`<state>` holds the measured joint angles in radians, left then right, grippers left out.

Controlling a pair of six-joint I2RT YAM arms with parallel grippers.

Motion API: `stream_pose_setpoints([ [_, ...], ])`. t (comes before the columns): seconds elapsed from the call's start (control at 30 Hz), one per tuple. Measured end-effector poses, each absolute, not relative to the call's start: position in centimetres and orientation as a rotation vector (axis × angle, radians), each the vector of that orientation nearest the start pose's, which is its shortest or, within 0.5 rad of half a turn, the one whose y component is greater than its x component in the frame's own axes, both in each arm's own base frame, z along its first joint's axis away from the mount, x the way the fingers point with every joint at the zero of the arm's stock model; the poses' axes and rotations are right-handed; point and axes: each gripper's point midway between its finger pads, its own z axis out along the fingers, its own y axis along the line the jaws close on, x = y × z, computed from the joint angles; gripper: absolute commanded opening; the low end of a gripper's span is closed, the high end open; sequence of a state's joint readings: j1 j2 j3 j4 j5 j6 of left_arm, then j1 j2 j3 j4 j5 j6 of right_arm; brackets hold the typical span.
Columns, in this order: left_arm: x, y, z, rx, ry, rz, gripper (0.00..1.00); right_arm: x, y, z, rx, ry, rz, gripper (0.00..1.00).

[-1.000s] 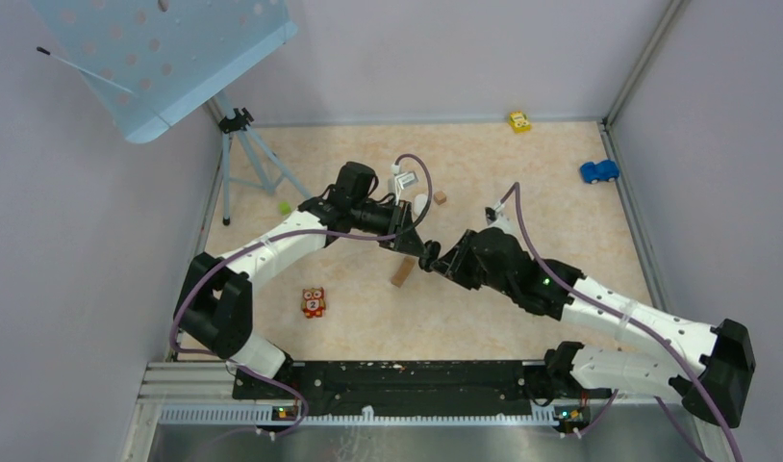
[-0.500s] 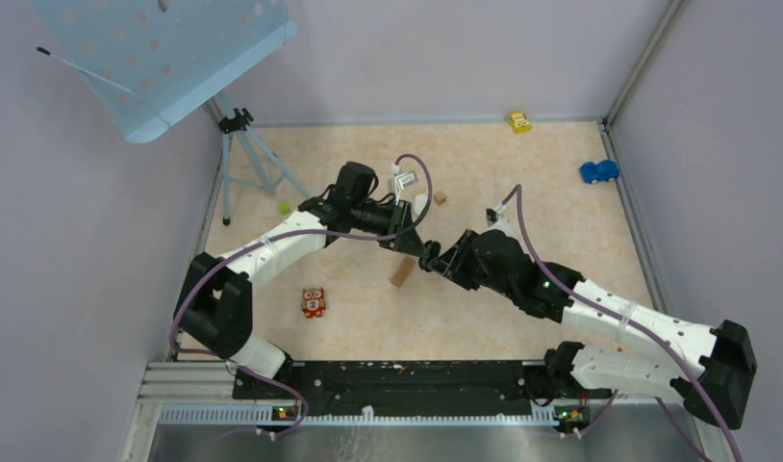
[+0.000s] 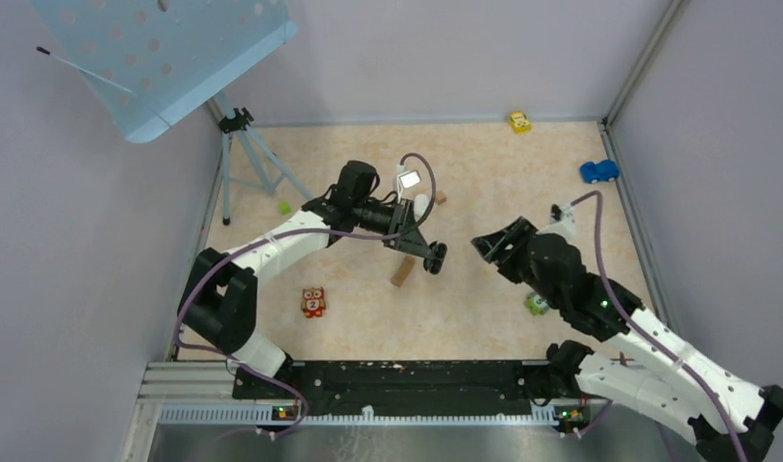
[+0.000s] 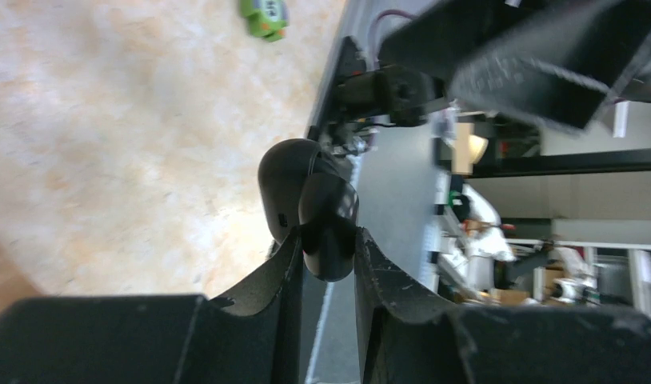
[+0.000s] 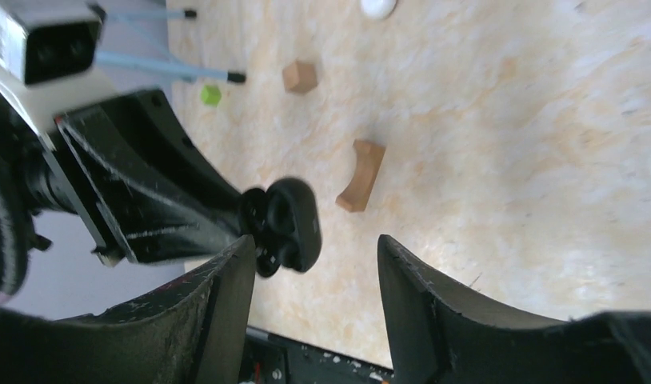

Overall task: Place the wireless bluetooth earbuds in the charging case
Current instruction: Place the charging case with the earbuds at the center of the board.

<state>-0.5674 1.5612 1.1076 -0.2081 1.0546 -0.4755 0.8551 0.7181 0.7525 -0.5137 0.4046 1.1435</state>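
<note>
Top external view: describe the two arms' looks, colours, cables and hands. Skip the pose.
The left arm and right arm match: white link shells, black joint housings, a purple cable looping alongside each. The left hand and right hand are matt black, with two tapered plastic fingers apiece.

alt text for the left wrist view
The left gripper is shut on a rounded black case, held above a beige marbled table. A green toy lies at the top edge; blurred black arm parts fill the upper right.
</note>
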Motion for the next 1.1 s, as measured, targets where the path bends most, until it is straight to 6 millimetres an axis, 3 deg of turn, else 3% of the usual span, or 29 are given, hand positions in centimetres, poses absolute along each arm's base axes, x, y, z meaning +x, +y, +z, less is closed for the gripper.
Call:
stream_pose_setpoints([
  [0.1, 20.8, -33.3, 22.1, 0.761, 2.192, -1.834, 0.00, 21.5, 15.9, 22.5, 0.649, 1.979, 0.822, 0.57],
  [0.23, 20.8, -33.8, 23.3, 0.771, 2.126, -1.938, 0.00, 21.4, 13.6, 18.7, 0.726, 2.040, 0.733, 0.57],
  [0.3, 21.5, -34.3, 22.3, 0.763, 2.137, -1.945, 0.00, 20.8, 12.8, 17.1, 0.741, 2.093, 0.671, 0.57],
  [0.4, 23.3, -35.6, 19.1, 0.725, 2.216, -1.921, 0.00, 20.0, 11.5, 16.1, 0.748, 2.129, 0.584, 0.57],
  [0.57, 25.5, -38.6, 13.7, 0.693, 2.342, -1.884, 0.00, 19.8, 8.7, 18.7, 0.764, 2.079, 0.447, 0.57],
  [0.8, 27.3, -45.1, 11.6, 0.827, 2.321, -1.879, 0.00, 19.3, 5.4, 22.8, 0.779, 1.968, 0.342, 0.56],
  [0.97, 28.9, -48.9, 10.0, 0.873, 2.298, -1.879, 0.00, 18.4, 4.0, 23.0, 0.787, 1.975, 0.274, 0.56],
  [1.1, 30.3, -50.1, 7.6, 0.853, 2.344, -1.867, 0.00, 17.2, 3.0, 23.0, 0.804, 1.965, 0.274, 0.55],
])
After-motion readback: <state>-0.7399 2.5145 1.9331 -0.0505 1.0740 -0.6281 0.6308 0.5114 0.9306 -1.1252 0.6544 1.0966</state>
